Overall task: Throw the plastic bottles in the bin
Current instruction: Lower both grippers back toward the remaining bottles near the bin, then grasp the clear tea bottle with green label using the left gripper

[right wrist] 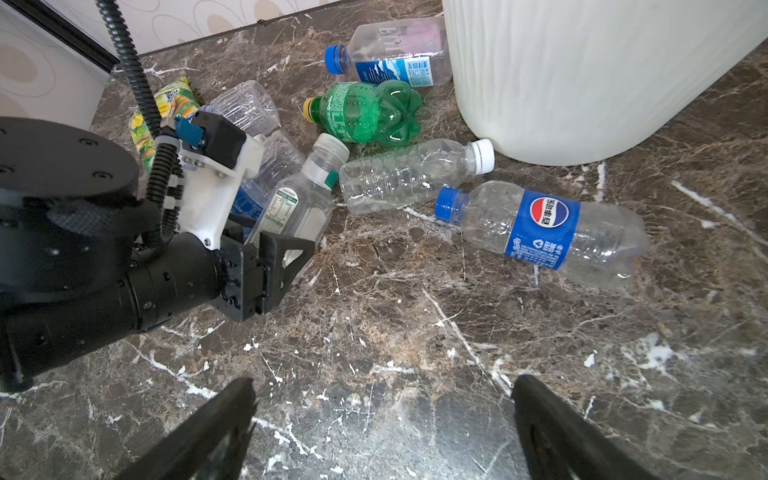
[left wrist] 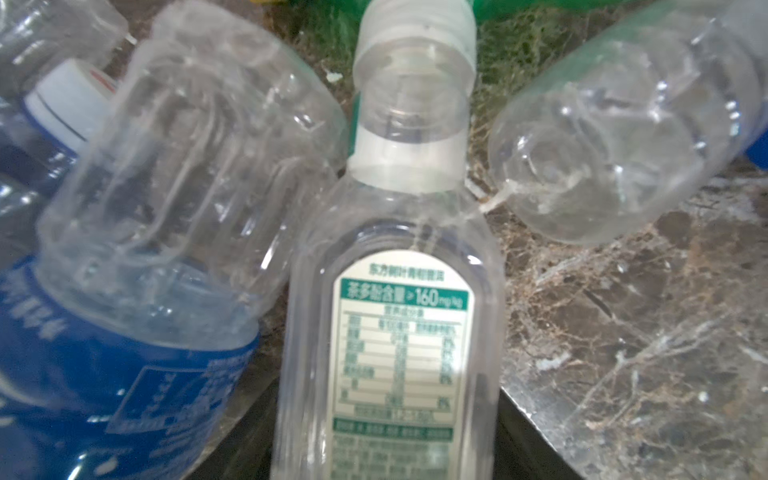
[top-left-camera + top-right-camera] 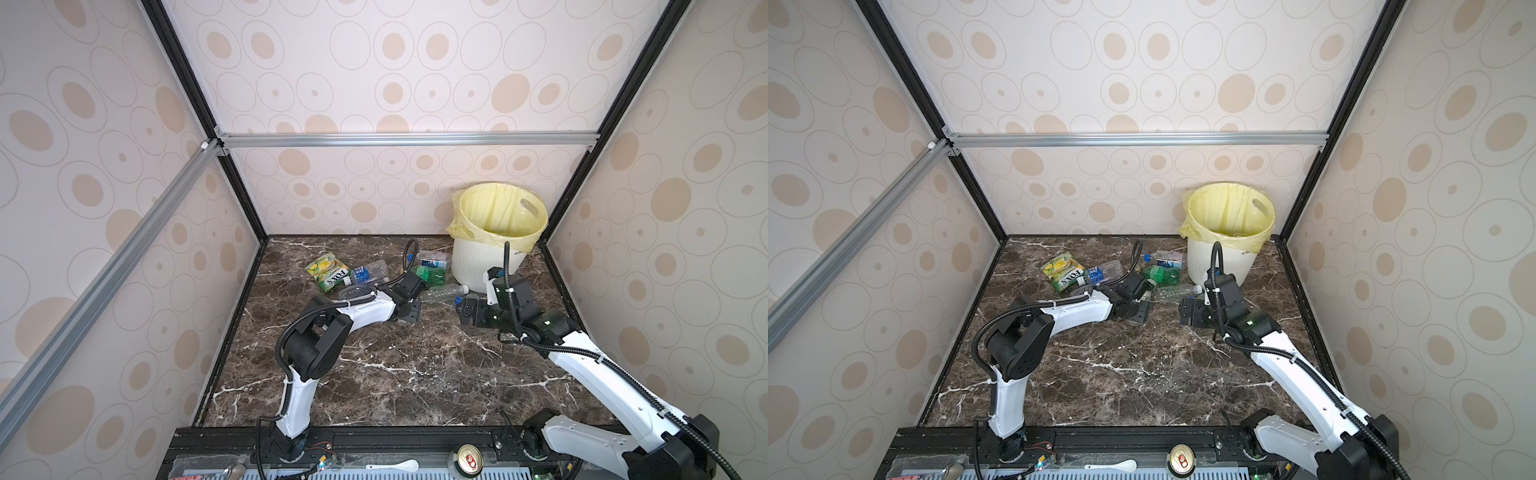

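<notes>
Since tea bottle (image 1: 291, 199) lies empty on surface (image 1: 395, 324) among other plastic bottles (image 1: 411, 174) near bin (image 1: 582, 83), expect light, slick, thin-walled body, easy to dent. Left tool (image 1: 286, 245) clenched across its lower body, edge to edge: stiffest hold; contact seems firm, wrist view blurred. Right tool (image 1: 382, 386) spread wide, empty.

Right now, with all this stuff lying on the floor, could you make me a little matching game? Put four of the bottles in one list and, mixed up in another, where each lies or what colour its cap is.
Bottles:
1. Pepsi bottle
2. Sprite bottle
3. flat clear bottle with the white nutrition label
4. unlabelled ribbed bottle

Clues:
A. yellow cap
B. white cap close to the foot of the bin
C. between the jaws of the left gripper
D. blue cap, blue label band

Pairs: 1-D, 2-A, 3-C, 4-B.
</notes>
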Robot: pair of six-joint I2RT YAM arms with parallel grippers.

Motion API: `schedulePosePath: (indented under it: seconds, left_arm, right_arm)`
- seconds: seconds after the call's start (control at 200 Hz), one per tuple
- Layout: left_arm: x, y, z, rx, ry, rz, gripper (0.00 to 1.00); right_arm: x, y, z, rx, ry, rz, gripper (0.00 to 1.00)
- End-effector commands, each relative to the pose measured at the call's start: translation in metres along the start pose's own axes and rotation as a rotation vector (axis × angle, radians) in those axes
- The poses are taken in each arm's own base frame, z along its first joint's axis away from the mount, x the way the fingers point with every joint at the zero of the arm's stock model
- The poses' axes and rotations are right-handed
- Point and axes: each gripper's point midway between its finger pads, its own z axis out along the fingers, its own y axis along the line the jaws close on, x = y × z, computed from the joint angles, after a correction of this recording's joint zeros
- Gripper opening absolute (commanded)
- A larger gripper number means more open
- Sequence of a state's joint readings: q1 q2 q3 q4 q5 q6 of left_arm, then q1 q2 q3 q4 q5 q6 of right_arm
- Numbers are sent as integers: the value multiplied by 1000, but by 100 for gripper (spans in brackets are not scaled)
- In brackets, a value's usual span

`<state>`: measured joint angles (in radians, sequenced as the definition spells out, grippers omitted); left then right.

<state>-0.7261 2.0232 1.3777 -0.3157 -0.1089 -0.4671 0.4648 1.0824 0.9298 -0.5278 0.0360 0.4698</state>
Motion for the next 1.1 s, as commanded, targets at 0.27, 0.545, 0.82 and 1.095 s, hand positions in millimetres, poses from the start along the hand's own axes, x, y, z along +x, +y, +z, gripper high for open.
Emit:
schedulePosePath:
  seconds: [0.27,0.545,0.82,1.095]
  left_arm:
    - [-1,-18,-40,179,-85,19,53]
    - [-19,-33,-88,339,-256,12,52]
    - [-39,-44,-136,455,-417,26,53]
    - [-42,-52,-157,492,-463,45,53]
  right_arm:
    - [1,11,8,-47,20,113,100]
    - [-3,31,17,-143,46,227,100]
    - [-19,52,20,-228,36,289,100]
    - [-40,78,24,-306,18,292,100]
